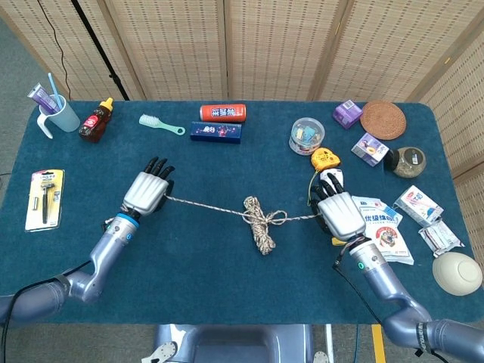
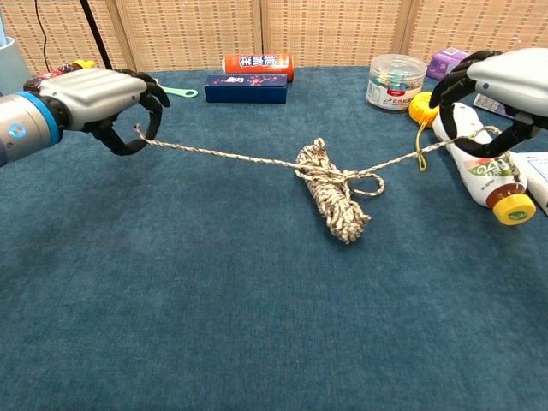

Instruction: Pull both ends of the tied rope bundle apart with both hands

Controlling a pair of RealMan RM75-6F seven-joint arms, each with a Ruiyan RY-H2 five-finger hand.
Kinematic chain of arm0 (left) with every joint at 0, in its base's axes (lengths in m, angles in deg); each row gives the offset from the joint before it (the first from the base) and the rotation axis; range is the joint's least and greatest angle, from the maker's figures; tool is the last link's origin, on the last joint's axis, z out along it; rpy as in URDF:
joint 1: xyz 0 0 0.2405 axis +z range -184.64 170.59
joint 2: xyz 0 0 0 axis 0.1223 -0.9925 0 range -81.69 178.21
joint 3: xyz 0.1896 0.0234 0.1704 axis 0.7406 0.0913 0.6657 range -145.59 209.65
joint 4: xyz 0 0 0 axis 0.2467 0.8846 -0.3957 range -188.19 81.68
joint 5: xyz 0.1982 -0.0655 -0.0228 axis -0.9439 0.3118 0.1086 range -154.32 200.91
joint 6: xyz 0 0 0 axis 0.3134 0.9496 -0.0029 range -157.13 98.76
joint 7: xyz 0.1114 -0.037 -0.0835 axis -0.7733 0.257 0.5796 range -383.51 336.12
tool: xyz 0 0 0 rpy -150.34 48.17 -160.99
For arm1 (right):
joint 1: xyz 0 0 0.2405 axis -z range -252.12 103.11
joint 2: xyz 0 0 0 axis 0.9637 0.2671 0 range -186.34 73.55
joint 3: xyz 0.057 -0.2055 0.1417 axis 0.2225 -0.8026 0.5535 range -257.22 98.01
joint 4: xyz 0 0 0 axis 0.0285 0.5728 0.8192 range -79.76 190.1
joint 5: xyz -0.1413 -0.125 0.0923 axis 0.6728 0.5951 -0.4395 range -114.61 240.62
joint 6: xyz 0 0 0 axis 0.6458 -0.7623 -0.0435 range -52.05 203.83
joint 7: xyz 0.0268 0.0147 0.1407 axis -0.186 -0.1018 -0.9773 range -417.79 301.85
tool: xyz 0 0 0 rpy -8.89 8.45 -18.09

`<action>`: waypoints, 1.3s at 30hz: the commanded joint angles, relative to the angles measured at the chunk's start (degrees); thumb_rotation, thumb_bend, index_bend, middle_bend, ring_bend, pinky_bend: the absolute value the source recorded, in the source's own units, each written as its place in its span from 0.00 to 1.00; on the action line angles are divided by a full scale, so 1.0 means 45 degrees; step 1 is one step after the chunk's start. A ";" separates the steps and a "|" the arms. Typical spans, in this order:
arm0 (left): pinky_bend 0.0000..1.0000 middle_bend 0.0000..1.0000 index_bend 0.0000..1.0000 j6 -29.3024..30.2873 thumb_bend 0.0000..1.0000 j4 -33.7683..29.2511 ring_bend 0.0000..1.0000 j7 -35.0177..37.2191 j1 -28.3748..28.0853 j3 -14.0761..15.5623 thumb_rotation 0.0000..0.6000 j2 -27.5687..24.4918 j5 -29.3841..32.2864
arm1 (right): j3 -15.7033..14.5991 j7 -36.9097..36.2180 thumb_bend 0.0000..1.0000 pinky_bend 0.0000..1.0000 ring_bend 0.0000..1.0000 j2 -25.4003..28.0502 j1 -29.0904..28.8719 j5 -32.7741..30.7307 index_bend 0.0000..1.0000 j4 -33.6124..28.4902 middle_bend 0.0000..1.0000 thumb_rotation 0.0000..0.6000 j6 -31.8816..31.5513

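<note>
Left hand (image 1: 145,192) fingers curled tight on one rope end, right hand (image 1: 339,212) clamped on the other. Rope bundle (image 1: 259,224) lies between them on the blue table (image 1: 189,265), strands taut.

Both arms are glossy blue-grey tubes, only the left with a bright blue wrist ring, the left hand (image 2: 94,92) and right hand (image 2: 505,81) having silver-grey backs and black fingers.

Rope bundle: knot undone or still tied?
Still tied: a small loop remains at the rope bundle, ends taut between left hand and right hand.
</note>
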 commanded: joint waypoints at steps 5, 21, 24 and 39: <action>0.00 0.19 0.65 0.0791 0.45 -0.0456 0.00 0.1030 0.0772 -0.0031 1.00 -0.1342 -0.0254 | 0.0199 -0.0167 0.56 0.00 0.15 0.0764 0.0435 0.0004 0.68 -0.0325 0.26 1.00 -0.0734; 0.00 0.19 0.65 0.1786 0.45 -0.0261 0.00 0.2392 0.2146 -0.0016 1.00 -0.3495 -0.0211 | 0.0453 -0.0439 0.56 0.00 0.16 0.1993 0.1061 -0.0291 0.68 -0.0407 0.26 1.00 -0.1359; 0.00 0.19 0.65 0.1815 0.45 -0.0032 0.00 0.2511 0.2314 -0.0046 1.00 -0.3798 -0.0114 | 0.0476 -0.0424 0.56 0.00 0.16 0.2177 0.1151 -0.0386 0.68 -0.0390 0.26 1.00 -0.1387; 0.00 0.19 0.65 0.1570 0.45 0.1304 0.00 0.3009 0.2894 -0.0260 1.00 -0.4362 0.0565 | 0.0550 -0.0474 0.57 0.00 0.16 0.2757 0.1540 -0.0782 0.68 -0.0214 0.27 1.00 -0.1473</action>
